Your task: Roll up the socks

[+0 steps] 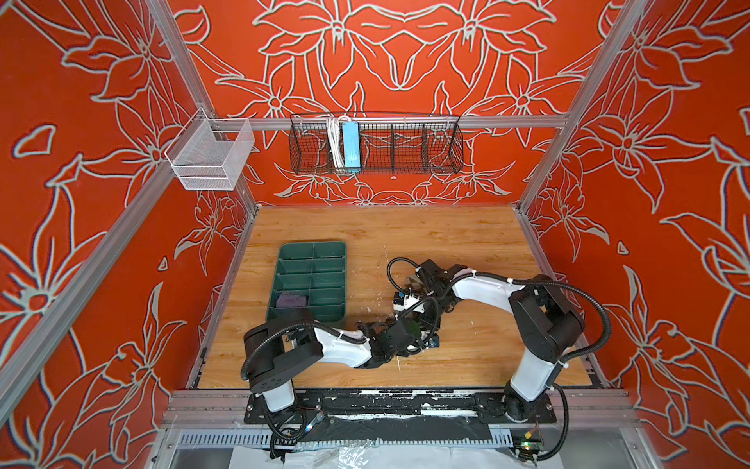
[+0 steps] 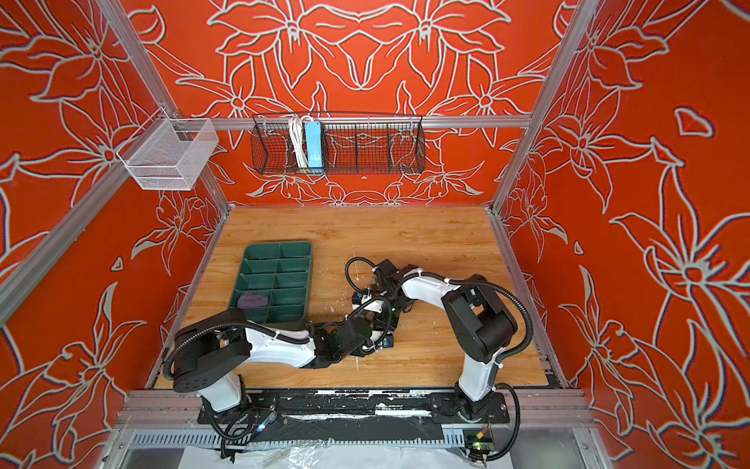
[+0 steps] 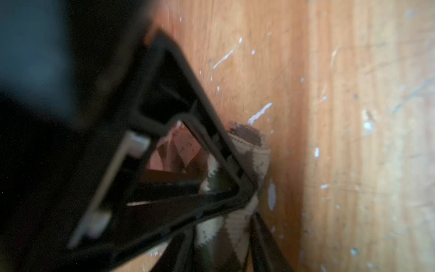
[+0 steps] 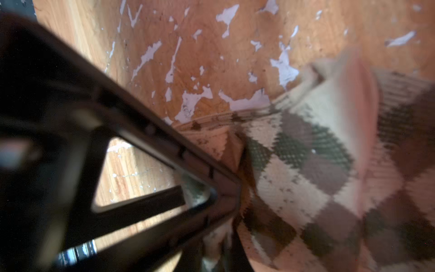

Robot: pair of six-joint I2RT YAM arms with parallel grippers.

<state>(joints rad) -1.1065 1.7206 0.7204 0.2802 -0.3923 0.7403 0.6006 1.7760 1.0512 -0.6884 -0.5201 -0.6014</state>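
The argyle sock (image 4: 306, 169) lies mid-table between both arms — its long axis cannot be made out. The right gripper (image 4: 237, 188) pinches it tight; the left gripper (image 3: 249, 188) clamps another fold. The purple sock (image 1: 290, 301) sits bunched in the green tray (image 1: 324, 247).

Right hand (image 4: 231, 188) pinching argyle sock (image 4: 317, 164) fold; scuffed wooden tabletop (image 4: 211, 58) beneath.

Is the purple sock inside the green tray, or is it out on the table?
Inside. In both top views the purple sock lies bunched in a near-left compartment of the green tray, below the rim.
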